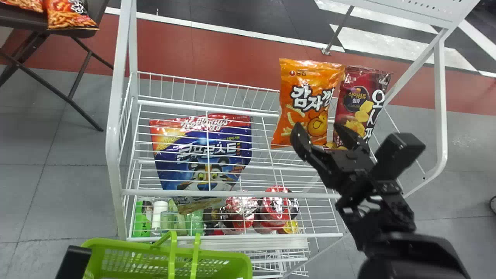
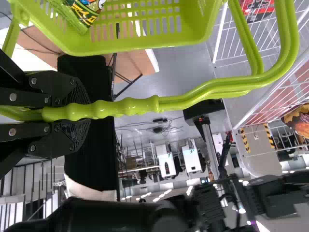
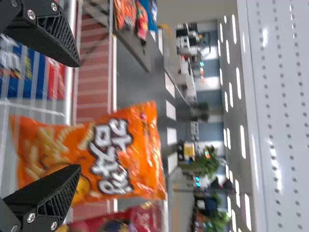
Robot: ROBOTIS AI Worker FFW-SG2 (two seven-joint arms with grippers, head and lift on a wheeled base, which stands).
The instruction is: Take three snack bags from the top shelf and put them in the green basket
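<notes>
Grey floor, crossed by a red band at the far side, lies beneath the head view, with a dark table [image 1: 19, 22] at far left carrying bright snack bags [image 1: 69, 17]; in front of it a white wire rack [image 1: 113, 135] stands, its top shelf [image 1: 286, 194] holding at the right the task's orange snack bag [image 1: 306, 104] and, just to its right, the dark red snack bag [image 1: 358, 100]; farther left, a blue cereal bag [image 1: 201, 155] shows through the wires, and red-topped cups [image 1: 275, 205] sit lower down; the green basket [image 1: 248, 267] is at near left, beside a black part of the left gripper [image 1: 73, 261]; the right gripper [image 1: 321, 133] is on the near side of the two bags, spread and gripping nothing. Seen from the left wrist, the left gripper [image 2: 89, 110] is clamped around the handle [image 2: 130, 107] of the basket, which has a green-and-yellow packet [image 2: 87, 12] inside; another black arm runs beyond. Seen from the right wrist, the right gripper's two fingers [image 3: 55, 191] stand wide apart, with the orange bag upright just beyond them, one finger overlapping it in the picture; whether they touch I cannot tell.
</notes>
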